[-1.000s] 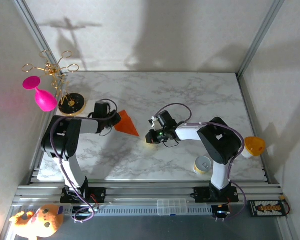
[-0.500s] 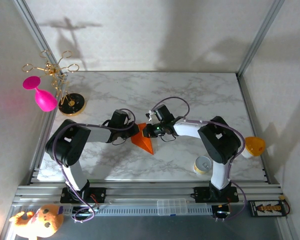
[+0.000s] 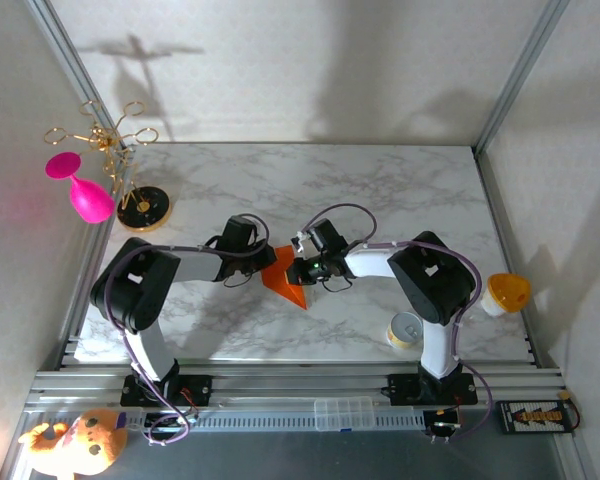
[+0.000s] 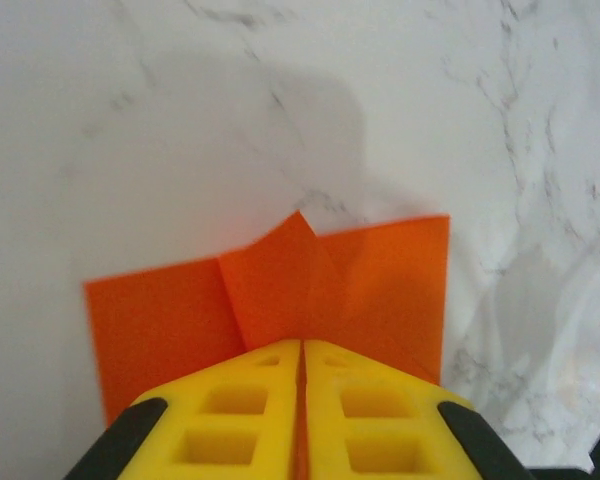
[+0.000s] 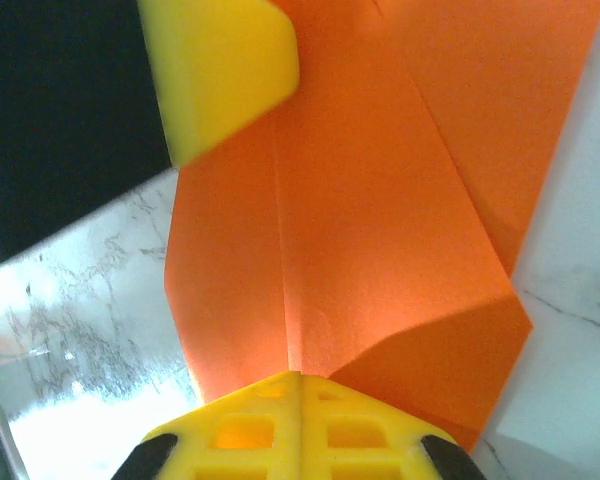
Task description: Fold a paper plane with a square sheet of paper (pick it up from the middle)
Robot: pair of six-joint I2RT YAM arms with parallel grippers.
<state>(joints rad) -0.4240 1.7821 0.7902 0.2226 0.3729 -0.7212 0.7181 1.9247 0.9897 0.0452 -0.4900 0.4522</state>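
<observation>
Paper plane [image 3: 286, 282] lies as a narrow orange triangle on the marble table [image 3: 380, 190] in the overhead view, near the middle and a little toward the front edge, its sharp tip pointing to the near right. The left gripper [image 3: 269, 267] meets it from the left and the right gripper [image 3: 299, 270] from the right, so the two arms come together over the wide end of the paper. At this height the fingers themselves are too small to judge. Off to the far left a pink goblet [image 3: 81, 192] hangs tilted beside a gold wire rack [image 3: 112, 142] on a round base. A small yellow can [image 3: 407, 330] stands near the right arm's base, and an orange-yellow cup [image 3: 507, 291] sits on the table's right edge. A stuffed toy [image 3: 74, 444] lies below the frame rail at the bottom left.

From the left wrist, the two yellow fingers [image 4: 238, 415] are pressed together with the orange paper pinched in the seam between them. Beyond them the sheet spreads flat over the marble, with a raised folded peak at its centre.

From the right wrist, the yellow fingers [image 5: 248, 432] are likewise pressed together on the paper's edge at a centre crease. The orange surface stretches away with diagonal fold lines, and a yellow finger of the other gripper sits at the upper left, touching the paper.
</observation>
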